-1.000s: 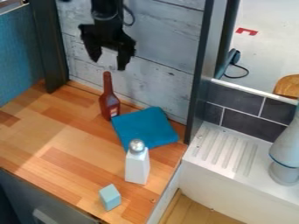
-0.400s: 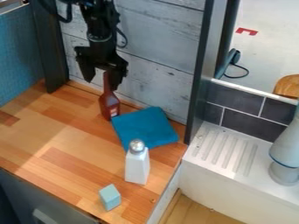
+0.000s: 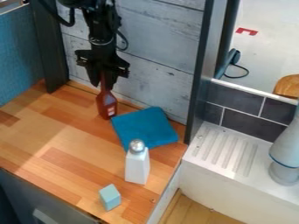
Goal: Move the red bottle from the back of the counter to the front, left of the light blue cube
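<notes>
The black gripper [image 3: 102, 83] hangs at the upper left, in front of the whitewashed plank wall, shut on the neck of a dark red-brown bottle [image 3: 107, 105]. The bottle is upright near the back of the wooden counter; whether its base touches the wood I cannot tell. Just right of it lies a folded blue cloth [image 3: 146, 127]. A white bottle with a silver rounded top [image 3: 137, 166] stands at the cloth's front edge. Nearer the counter's front is a small light-blue block [image 3: 109, 197].
Dark posts rise at the counter's back left [image 3: 51, 52] and right [image 3: 200, 78]. Beyond the right edge, lower down, is a white ribbed drainboard [image 3: 225, 148] with a grey-white object [image 3: 285, 170] on it, backed by dark tiles [image 3: 241, 116].
The gripper has come down over the red-brown bottle and its fingers have drawn together on the neck. The bottle has shifted slightly left. The cloth, white bottle and block are unmoved.
</notes>
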Tool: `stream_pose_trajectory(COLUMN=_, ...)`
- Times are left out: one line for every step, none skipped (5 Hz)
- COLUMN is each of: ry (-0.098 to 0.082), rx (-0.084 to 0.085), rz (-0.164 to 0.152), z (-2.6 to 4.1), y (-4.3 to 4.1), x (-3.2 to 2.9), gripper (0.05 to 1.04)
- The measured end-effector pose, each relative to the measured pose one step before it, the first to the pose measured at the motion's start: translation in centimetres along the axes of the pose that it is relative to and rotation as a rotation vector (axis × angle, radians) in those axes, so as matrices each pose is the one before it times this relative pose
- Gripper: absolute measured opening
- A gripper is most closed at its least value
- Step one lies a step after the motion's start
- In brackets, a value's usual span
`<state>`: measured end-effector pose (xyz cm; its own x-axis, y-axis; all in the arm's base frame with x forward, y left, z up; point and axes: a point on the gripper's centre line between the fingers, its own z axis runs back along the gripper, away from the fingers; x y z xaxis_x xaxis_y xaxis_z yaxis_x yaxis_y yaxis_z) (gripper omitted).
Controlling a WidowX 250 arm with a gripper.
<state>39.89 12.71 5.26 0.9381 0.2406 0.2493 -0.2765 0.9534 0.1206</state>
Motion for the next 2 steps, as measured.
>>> stream_pose_trajectory(ry=-0.0122, rx=-0.0008, rz=0.005, z=0.09, y=-0.002, x=0.219, gripper=0.351)
stream_pose_trajectory(ry=-0.0045, rx=-0.0026, rz=-0.0001, z=0.464, y=0.011, x=-0.594, gripper=0.351)
